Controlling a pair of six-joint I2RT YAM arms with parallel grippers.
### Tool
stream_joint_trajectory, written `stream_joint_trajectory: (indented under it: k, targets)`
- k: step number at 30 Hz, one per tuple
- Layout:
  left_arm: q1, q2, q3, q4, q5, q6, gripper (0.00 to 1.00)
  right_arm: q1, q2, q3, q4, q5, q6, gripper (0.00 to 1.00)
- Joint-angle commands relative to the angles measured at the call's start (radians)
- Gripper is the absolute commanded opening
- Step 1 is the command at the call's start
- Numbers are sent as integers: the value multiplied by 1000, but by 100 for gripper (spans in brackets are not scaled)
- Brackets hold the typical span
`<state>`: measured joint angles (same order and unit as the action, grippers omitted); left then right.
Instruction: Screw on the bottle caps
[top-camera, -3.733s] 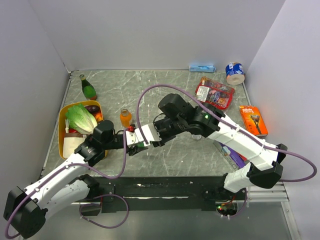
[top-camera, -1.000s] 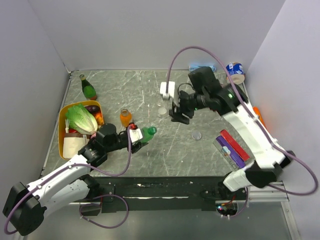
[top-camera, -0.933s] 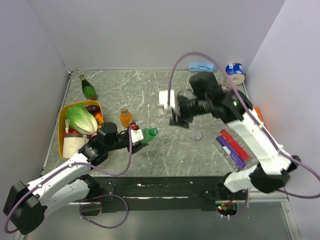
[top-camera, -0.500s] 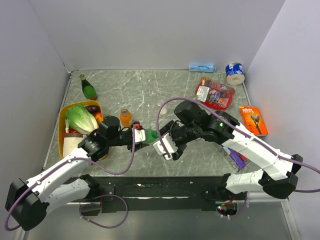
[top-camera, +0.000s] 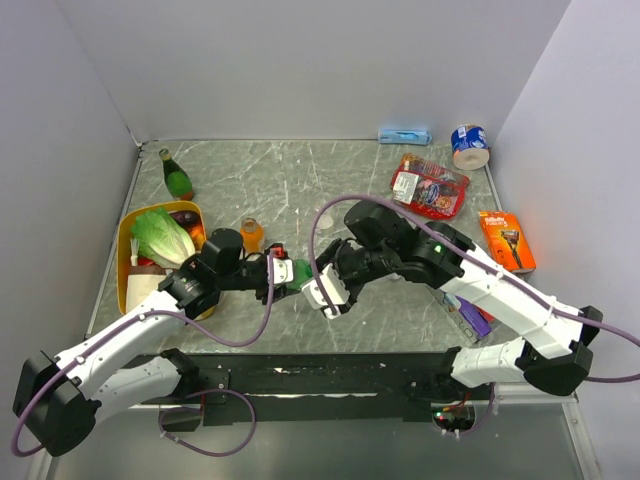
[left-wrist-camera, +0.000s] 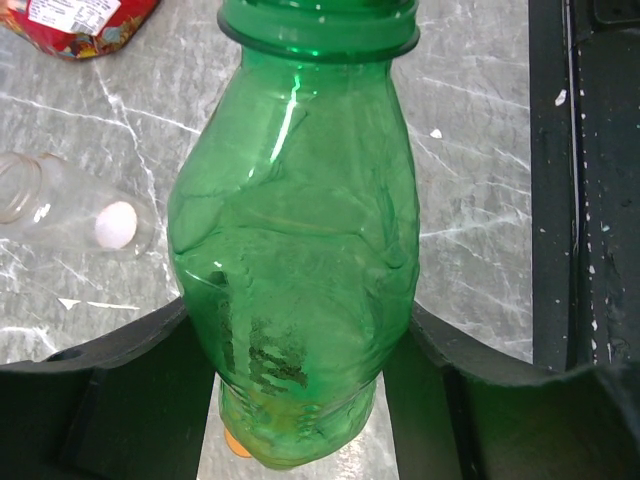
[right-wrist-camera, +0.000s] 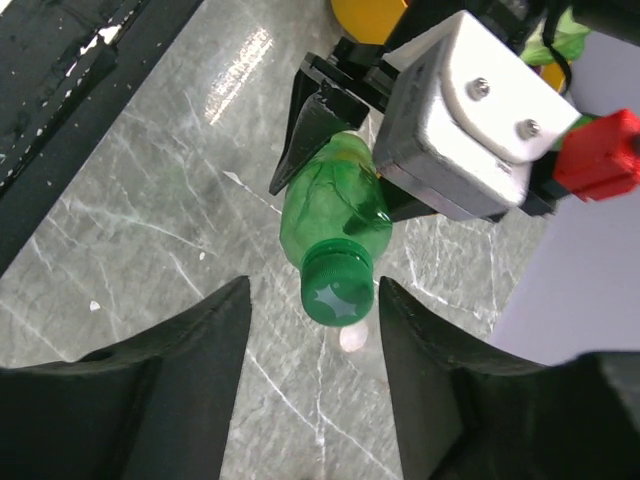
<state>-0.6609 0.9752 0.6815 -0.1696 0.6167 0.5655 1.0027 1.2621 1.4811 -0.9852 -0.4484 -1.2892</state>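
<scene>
My left gripper (top-camera: 280, 271) is shut on the body of the bright green bottle (top-camera: 297, 272) and holds it tilted above the table; the bottle fills the left wrist view (left-wrist-camera: 300, 230). The green cap (right-wrist-camera: 340, 295) sits on its neck. My right gripper (right-wrist-camera: 315, 292) is open, with a finger on each side of the cap and a gap to it; it also shows in the top view (top-camera: 306, 284). The orange bottle (top-camera: 251, 234) stands behind the left gripper. The clear bottle (left-wrist-camera: 60, 205) stands upright. A small pale round thing (right-wrist-camera: 352, 338) lies under the cap.
A yellow tray (top-camera: 124, 262) with lettuce is at the left, and a dark-green bottle with a red bottom (top-camera: 177, 178) stands behind it. A red packet (top-camera: 428, 185), a can (top-camera: 469, 145), a razor pack (top-camera: 507, 240) and a flat box (top-camera: 468, 312) are on the right side.
My right arm swung from the back of the table forward to the green bottle's cap. My left gripper shifted the bottle slightly to the right. In the last half second both barely moved.
</scene>
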Motion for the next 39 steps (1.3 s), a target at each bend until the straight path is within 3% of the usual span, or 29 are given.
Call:
stream_joint_trajectory:
  k: [1, 11, 15, 19, 24, 28, 29, 30, 32, 36, 39]
  targets:
    - [-3, -1, 52, 30, 43, 27, 1, 7, 28, 42, 34, 7, -13, 56]
    - [-3, 2, 39, 58, 25, 22, 1, -1, 66, 56, 42, 28, 19, 39]
    - [-3, -1, 29, 160, -50, -93, 1, -6, 83, 64, 84, 50, 125, 33]
    - [-6, -15, 10, 335, -210, -200, 1, -39, 187, 198, 56, 79, 478, 28]
    - [-25, -15, 10, 400, -388, -226, 1, -145, 423, 485, -118, 19, 868, 22]
    - [-32, -1, 10, 407, -491, -237, 1, -154, 411, 423, -75, 27, 1065, 20]
    - [-34, -1, 10, 404, -500, -239, 1, -156, 419, 426, -78, 27, 1083, 22]
    - [-32, 0, 9, 392, -497, -236, 1, -157, 418, 433, -73, 33, 1099, 37]
    - [-32, -6, 0, 380, -492, -237, 1, -174, 421, 459, -76, 27, 1105, 44]
    - [-32, -13, -17, 308, -459, -225, 1, -239, 404, 594, -110, -25, 1061, 69]
    - [-32, -20, -19, 236, -395, -208, 1, -306, 378, 672, -159, -110, 1004, 80]
